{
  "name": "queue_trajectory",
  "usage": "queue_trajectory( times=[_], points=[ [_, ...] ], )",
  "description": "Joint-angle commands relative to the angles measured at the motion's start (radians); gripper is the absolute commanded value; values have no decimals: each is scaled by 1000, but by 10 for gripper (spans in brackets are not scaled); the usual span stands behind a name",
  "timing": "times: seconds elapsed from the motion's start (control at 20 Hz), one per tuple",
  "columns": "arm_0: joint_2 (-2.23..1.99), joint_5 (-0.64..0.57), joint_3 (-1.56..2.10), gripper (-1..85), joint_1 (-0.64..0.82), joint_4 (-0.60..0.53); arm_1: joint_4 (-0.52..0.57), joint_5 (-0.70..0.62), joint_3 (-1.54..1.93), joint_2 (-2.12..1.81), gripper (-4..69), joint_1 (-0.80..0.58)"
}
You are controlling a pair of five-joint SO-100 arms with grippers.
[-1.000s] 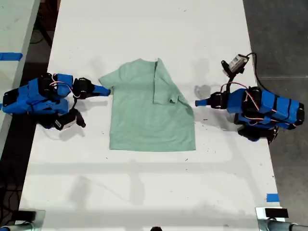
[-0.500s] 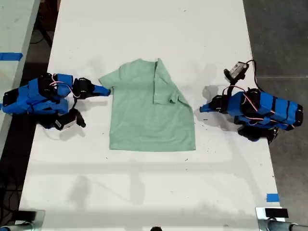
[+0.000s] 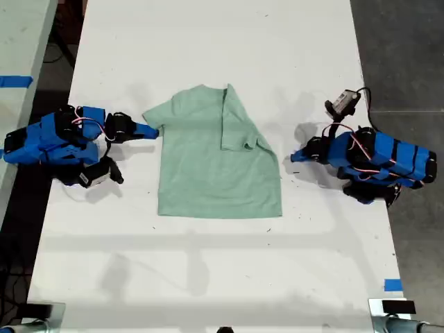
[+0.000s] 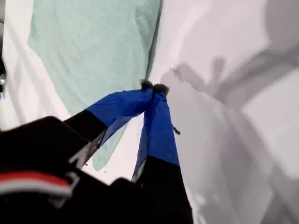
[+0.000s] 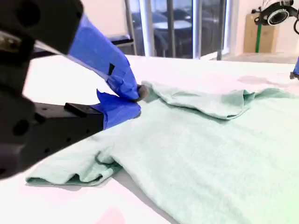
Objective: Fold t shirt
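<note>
The pale mint-green t shirt [image 3: 211, 163] lies flat in the middle of the white table [image 3: 208, 277]. The sleeve on the exterior view's right is folded in over the chest [image 3: 232, 125]. My second gripper [image 3: 154, 130] comes in from the exterior view's left, shut on the edge of the other sleeve [image 5: 159, 91], which rises slightly at its fingertips [image 5: 133, 91]. My first gripper [image 3: 295, 157], on the exterior view's right, is shut on nothing. Its tips [image 4: 152, 86] rest close to the shirt's side hem [image 4: 152, 51] without touching it.
Blue tape marks [image 3: 393, 284] sit near the table's front corner on the exterior view's right. A second table with blue tape [image 3: 15, 81] stands beyond the exterior view's left edge. Grey floor [image 3: 402, 41] borders the table on the exterior view's right.
My first gripper has drawn back toward the exterior view's right, away from the shirt's hem. The second arm and the shirt have not moved.
</note>
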State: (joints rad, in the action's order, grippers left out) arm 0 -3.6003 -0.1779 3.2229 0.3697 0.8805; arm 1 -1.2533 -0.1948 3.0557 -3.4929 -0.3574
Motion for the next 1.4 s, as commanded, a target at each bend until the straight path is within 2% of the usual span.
queue_trajectory(
  times=[0.0,0.2,0.25,0.35,1.35],
  points=[
    [-5,20,8,-1,3,2,14,5,32,-14,-14,-32],
    [-5,25,11,-1,14,-2,5,84,41,-14,-17,23],
    [-5,25,11,-1,11,0,37,64,52,-14,-17,11],
    [-5,25,11,-1,9,2,32,29,51,-14,-17,6],
    [-5,28,11,-1,0,3,31,32,54,-14,-17,5]
  ],
)
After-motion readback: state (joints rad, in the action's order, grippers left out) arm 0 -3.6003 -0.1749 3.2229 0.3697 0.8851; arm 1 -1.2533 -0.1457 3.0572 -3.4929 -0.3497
